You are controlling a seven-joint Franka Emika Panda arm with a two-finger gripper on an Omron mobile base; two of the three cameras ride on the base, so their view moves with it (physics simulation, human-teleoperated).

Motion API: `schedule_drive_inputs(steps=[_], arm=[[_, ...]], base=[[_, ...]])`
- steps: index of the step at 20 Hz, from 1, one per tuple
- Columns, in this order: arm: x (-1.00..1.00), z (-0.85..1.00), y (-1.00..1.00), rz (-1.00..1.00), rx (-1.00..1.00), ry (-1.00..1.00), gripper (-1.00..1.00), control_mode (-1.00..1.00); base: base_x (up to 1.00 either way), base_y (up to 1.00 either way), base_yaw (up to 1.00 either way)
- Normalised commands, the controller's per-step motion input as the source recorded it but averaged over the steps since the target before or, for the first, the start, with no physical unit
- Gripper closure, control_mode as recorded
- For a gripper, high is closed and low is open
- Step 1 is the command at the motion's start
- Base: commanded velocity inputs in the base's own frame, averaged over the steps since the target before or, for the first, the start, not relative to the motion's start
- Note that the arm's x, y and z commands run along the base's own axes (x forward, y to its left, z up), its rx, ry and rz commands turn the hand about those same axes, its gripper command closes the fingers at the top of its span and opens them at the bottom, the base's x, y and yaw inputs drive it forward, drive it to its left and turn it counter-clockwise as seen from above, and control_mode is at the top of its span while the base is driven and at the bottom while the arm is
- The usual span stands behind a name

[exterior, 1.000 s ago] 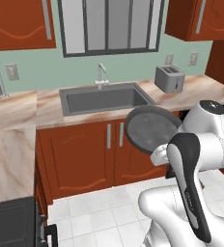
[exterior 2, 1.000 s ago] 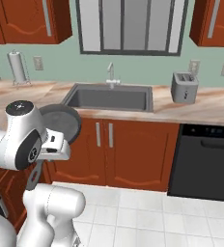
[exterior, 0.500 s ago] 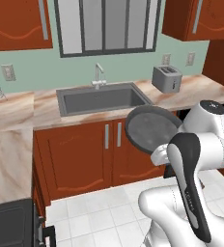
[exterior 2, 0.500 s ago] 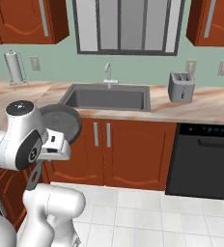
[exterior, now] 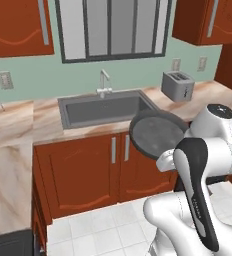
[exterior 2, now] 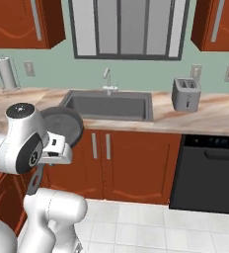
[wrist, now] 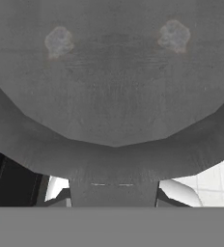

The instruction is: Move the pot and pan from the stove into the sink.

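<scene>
Clamped tight on the handle of the pan (wrist: 114,87), the pincer (wrist: 114,195) carries it out in front of the arm, and in the hand view the handle runs straight down between the two tips with the speckled round body spreading wide beyond them. From where I stand the pan (exterior: 157,135) hangs in the air in front of the cabinet doors (exterior: 78,167), tilted so its flat face shows toward the robot, with its upper rim about level with the counter (exterior: 43,120) edge and just near and to the right of the sink (exterior: 100,110). From the right side the pan (exterior 2: 62,126) peeps out behind the arm's round white joint, again low and on the near side of the sink (exterior 2: 109,105), not yet over it. The basin looks bare, grey and open, with the slim faucet (exterior: 104,82) at its far edge and a toaster (exterior: 178,86) standing on the counter well off to the right. So I take this to be the carrying step for the pan, with the pot somewhere I cannot see from these angles and only a dark corner of the stove showing at the bottom left of the left view. Next, I judge, the pan needs lifting above the counter edge, moving away and leftward until it hangs over the basin, levelling, lowering clear of the faucet, and only then letting go. The pot seems to remain for a second trip.
</scene>
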Motion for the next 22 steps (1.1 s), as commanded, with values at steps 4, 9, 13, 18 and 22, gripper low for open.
schedule_drive_inputs(steps=[4,9,13,18,22], arm=[[0.0,0.0,0.0,0.0,0.0,0.0,1.0,1.0],[0.0,0.0,0.0,0.0,0.0,0.0,1.0,1.0],[0.0,0.0,0.0,0.0,0.0,0.0,1.0,1.0],[0.0,0.0,0.0,0.0,0.0,0.0,1.0,1.0],[0.0,0.0,0.0,0.0,0.0,0.0,1.0,1.0]], base=[[0.58,0.08,-0.04],[0.57,0.08,-0.04],[0.56,0.07,-0.04],[0.53,0.08,-0.04],[0.53,0.09,-0.03]])
